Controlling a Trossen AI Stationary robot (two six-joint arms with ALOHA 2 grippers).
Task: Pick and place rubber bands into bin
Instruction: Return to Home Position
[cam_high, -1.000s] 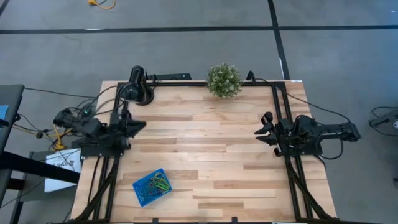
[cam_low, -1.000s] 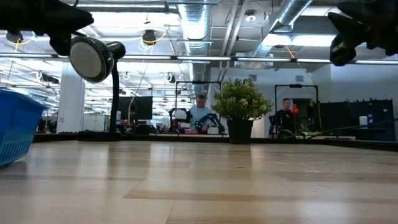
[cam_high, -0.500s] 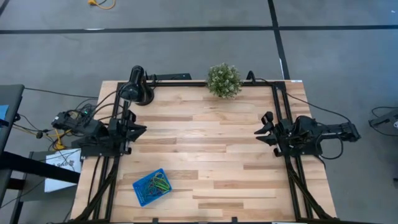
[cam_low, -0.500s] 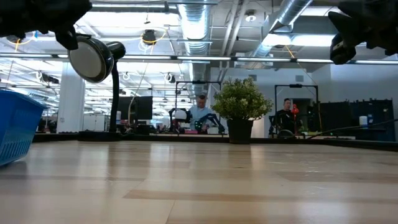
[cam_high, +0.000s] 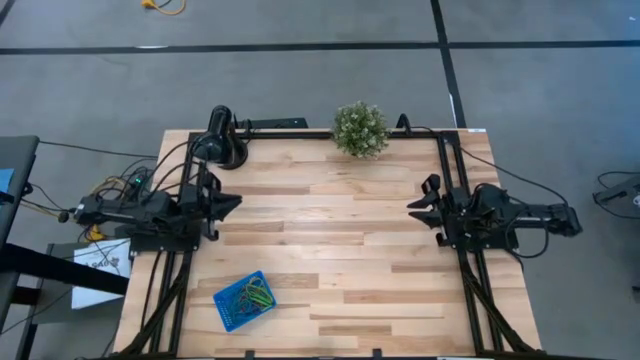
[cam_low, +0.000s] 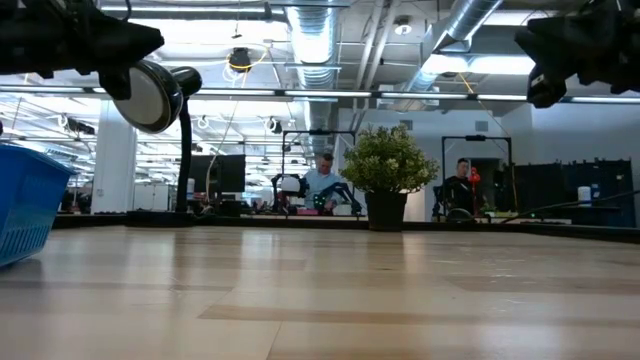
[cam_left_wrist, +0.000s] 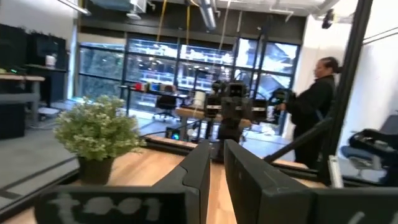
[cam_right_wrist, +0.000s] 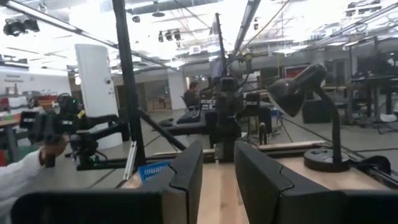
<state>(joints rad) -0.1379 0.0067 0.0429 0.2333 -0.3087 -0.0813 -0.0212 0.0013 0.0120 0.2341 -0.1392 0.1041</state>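
Note:
The blue bin (cam_high: 244, 300) stands on the wooden table near its front left corner, with several coloured rubber bands (cam_high: 257, 294) lying inside it. Its wall also shows in the low view (cam_low: 25, 210). My left gripper (cam_high: 236, 204) hovers at the table's left side, well behind the bin, pointing level toward the right edge. Its fingers (cam_left_wrist: 217, 146) stand a narrow gap apart with nothing between them. My right gripper (cam_high: 413, 210) hovers at the right side and faces left, open and empty (cam_right_wrist: 218, 146).
A black desk lamp (cam_high: 220, 140) stands at the far left corner and a potted plant (cam_high: 360, 128) at the far edge. Black frame rails run along the left, right and far edges. Bare wood lies between the two arms. People are in the room beyond.
My left arm has swung about its base. Its gripper has hardly shifted from its place, and it now points straight across at the right edge instead of slanting toward the far side. The bin and its bands have stayed put.

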